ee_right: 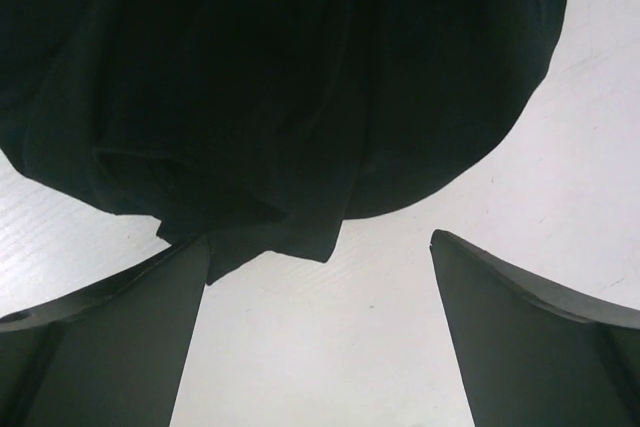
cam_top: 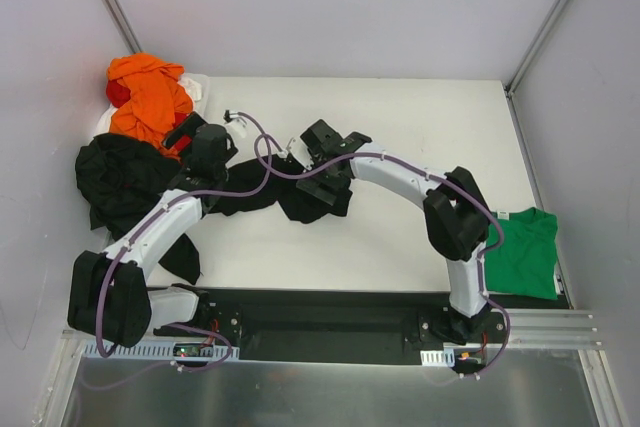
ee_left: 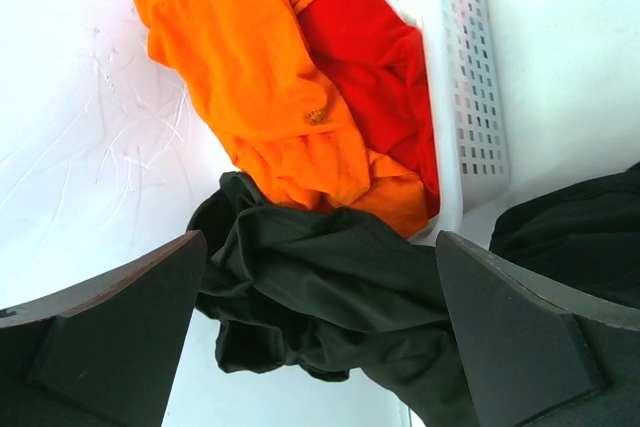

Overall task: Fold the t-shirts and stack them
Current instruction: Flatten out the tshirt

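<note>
A crumpled black t-shirt lies stretched across the table between both arms. My left gripper hangs open over its left end, and black cloth lies between and beneath the spread fingers, ungripped. My right gripper is open at its right end; the cloth's hem reaches the left fingertip, and bare table shows between the fingers. Another black t-shirt is heaped at the left. An orange t-shirt and a red one spill from a basket. A folded green t-shirt lies at the right.
The white perforated basket stands at the table's back left corner, just ahead of my left gripper. White walls and metal frame posts enclose the white table. The arm bases sit on a black rail at the near edge.
</note>
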`<control>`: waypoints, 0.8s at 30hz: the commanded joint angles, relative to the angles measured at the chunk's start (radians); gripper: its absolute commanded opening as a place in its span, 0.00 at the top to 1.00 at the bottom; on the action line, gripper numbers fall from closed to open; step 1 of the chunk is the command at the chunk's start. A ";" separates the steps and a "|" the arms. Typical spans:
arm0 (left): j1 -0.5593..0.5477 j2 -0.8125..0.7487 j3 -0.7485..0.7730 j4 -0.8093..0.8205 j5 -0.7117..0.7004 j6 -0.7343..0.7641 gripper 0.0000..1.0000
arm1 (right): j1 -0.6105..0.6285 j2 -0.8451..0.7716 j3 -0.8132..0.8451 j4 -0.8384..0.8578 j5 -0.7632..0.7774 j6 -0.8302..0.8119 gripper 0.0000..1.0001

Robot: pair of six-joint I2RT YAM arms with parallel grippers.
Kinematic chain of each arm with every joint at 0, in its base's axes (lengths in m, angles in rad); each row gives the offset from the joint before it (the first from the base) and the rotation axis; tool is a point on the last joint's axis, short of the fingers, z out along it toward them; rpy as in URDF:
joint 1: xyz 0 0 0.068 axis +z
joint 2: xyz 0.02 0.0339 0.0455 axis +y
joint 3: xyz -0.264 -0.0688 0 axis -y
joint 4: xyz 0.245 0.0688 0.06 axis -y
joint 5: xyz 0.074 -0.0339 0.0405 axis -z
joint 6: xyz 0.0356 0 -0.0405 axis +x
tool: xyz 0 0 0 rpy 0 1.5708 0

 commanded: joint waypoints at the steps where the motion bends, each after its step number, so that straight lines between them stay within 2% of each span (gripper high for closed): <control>1: 0.020 -0.051 0.031 0.088 0.010 -0.022 0.01 | 0.020 0.036 0.064 -0.028 0.024 -0.036 0.03; 10: 0.031 -0.052 0.036 0.088 0.021 -0.027 0.01 | 0.029 0.082 0.133 -0.054 0.007 -0.056 0.06; 16: 0.034 -0.032 0.025 0.091 0.016 -0.030 0.01 | 0.055 0.107 0.183 -0.088 -0.015 -0.053 0.12; 24: 0.036 -0.023 0.010 0.115 0.011 -0.018 0.00 | 0.080 0.142 0.186 -0.071 -0.032 -0.049 0.27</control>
